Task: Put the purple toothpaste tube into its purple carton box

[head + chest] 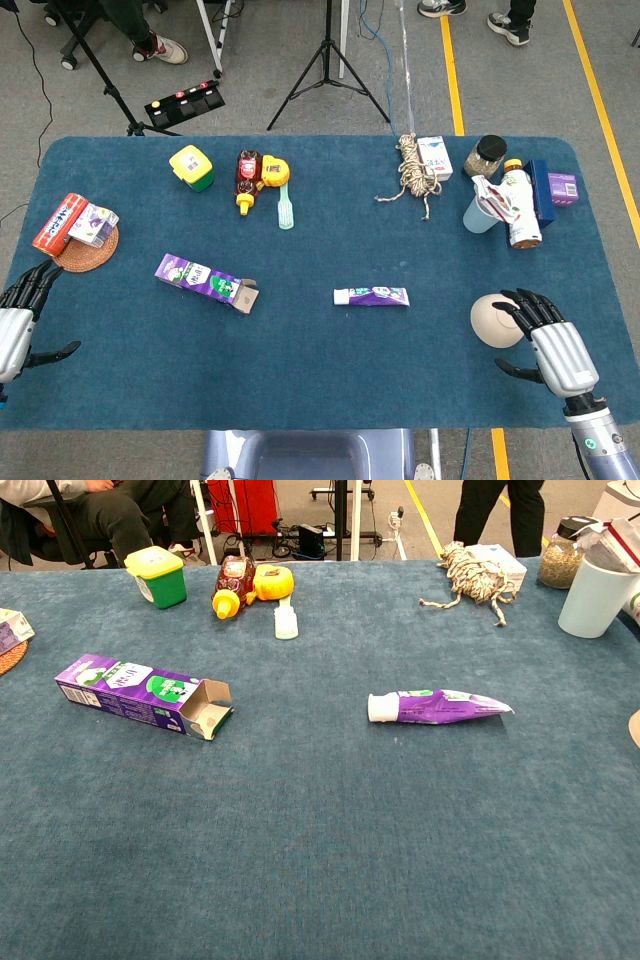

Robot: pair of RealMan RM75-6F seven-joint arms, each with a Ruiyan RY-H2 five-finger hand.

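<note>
The purple toothpaste tube (371, 296) (438, 706) lies flat near the table's middle, white cap pointing left. Well to its left lies the purple carton box (205, 279) (143, 694), its open flap end facing right toward the tube. My left hand (20, 315) hovers at the table's left edge with fingers spread and nothing in it. At the front right, my right hand (550, 340) hovers with fingers apart, empty, just beside a round beige object (492, 320). Neither hand shows in the chest view.
Along the back stand a green-and-yellow container (191, 166), a bottle with a yellow item (258, 176), a mint toothbrush (286, 210), a coiled rope (416, 173), a jar (487, 154), a cup (481, 212) and boxes. A woven coaster (85, 250) with packets lies far left.
</note>
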